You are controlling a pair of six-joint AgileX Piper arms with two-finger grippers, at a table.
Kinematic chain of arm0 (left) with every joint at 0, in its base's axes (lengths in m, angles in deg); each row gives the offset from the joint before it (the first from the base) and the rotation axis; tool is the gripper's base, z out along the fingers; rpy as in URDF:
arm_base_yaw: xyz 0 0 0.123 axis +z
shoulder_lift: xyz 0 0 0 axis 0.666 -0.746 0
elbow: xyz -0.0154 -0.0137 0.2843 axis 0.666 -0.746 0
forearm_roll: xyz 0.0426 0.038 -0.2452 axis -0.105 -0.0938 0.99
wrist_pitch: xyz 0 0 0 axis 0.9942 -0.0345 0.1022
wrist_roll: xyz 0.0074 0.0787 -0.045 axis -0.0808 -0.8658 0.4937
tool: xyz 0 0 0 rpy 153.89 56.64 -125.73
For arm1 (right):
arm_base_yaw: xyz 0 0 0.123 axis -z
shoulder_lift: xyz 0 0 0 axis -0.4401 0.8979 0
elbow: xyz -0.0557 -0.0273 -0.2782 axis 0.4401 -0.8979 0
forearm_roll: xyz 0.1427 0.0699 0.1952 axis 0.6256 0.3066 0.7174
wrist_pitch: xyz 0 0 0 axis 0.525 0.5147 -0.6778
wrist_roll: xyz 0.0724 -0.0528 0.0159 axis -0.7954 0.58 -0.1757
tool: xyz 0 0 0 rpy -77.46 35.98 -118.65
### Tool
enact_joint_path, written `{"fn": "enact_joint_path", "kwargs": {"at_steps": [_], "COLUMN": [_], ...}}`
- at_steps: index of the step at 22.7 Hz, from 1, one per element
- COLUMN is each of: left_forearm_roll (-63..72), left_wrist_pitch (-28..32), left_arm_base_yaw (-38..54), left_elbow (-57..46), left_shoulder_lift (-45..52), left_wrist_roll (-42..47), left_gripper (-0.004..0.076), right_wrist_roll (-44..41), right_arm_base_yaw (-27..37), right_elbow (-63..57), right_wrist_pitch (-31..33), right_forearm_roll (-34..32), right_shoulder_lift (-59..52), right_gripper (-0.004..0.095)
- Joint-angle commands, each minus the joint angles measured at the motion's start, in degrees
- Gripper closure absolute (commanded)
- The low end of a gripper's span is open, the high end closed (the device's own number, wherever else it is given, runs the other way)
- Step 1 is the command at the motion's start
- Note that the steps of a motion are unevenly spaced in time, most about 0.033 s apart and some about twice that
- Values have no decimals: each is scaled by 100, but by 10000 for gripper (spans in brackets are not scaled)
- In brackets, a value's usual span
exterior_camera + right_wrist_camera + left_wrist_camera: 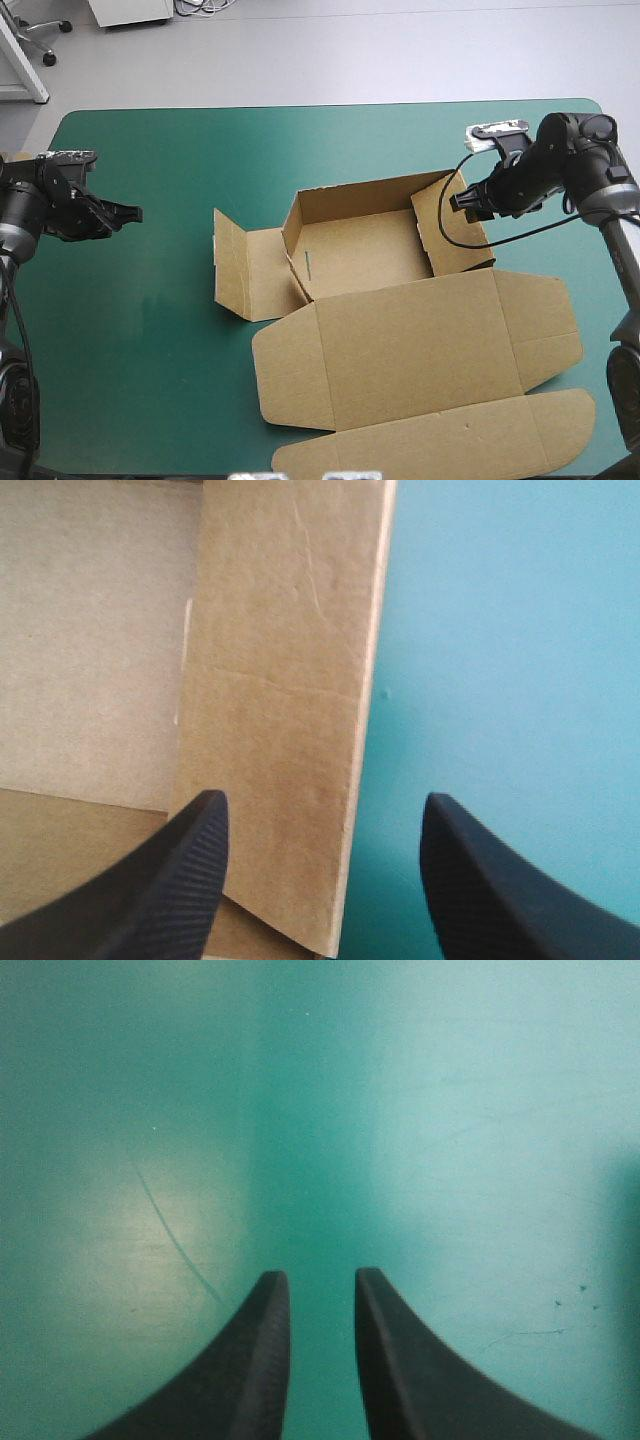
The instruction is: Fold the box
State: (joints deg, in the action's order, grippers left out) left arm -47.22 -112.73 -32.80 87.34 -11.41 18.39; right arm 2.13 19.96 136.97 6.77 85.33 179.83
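Observation:
The brown box lies mid-table, its back wall and right side wall raised and its big lid panel flat toward the front edge. The left side flap stands partly up. My right gripper hovers open at the right wall. In the right wrist view that wall runs ahead from between the fingers of the gripper, with the box's inside on one side of it and teal-green cover on the other. My left gripper is far left of the box, over bare cover. Its fingers are a narrow gap apart and hold nothing.
The lid's front flap reaches close to the table's front edge. Bare teal-green cover lies left of the box and behind it toward the far edge.

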Motion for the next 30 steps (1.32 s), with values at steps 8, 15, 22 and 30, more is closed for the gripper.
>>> {"fn": "enact_joint_path", "kwargs": {"at_steps": [8,15,22,30], "left_forearm_roll": [23,34,34,34], "left_wrist_pitch": [150,185,211,219], "left_arm_base_yaw": [26,26,26,26], "left_elbow": [155,155,155,155], "left_shoulder_lift": [232,232,232,232], "left_wrist_roll": [-2,-2,-14,-23], "left_gripper": [558,561,561,561], "right_wrist_roll": [-342,-473,-679,-580], "right_arm_base_yaw": [-397,-397,-397,-397], "right_elbow": [331,331,331,331], "right_wrist_pitch": [-436,-744,-730,-657], "right_forearm_roll": [-775,-480,-468,-508], "right_shoulder_lift": [-180,681,1228,1346], "right_gripper": [236,250,408,908]}}
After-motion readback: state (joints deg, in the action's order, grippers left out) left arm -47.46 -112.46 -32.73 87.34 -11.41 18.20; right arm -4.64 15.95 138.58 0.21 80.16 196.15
